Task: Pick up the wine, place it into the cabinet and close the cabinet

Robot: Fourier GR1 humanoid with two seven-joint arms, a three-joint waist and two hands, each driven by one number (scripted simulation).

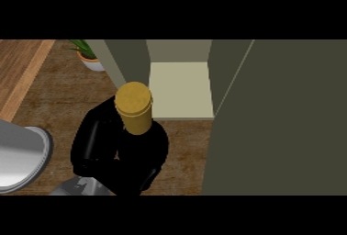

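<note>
The wine bottle (133, 106) is dark with a gold cap and stands upright in front of the open cabinet. My left hand (146, 156) is shut round its body and hides most of the glass. Black fingers (88, 142) wrap its left side. The gold cap reaches up level with the front edge of the cabinet's pale shelf (181, 89), just left of the opening. The cabinet door (278, 119) stands open at the right and fills that side of the view. My right hand does not show.
A potted plant (86, 55) stands on the wooden floor (54, 92) at the back left. A large grey rounded shape (20, 156) fills the left edge. The cabinet's left wall (129, 59) rises just behind the bottle.
</note>
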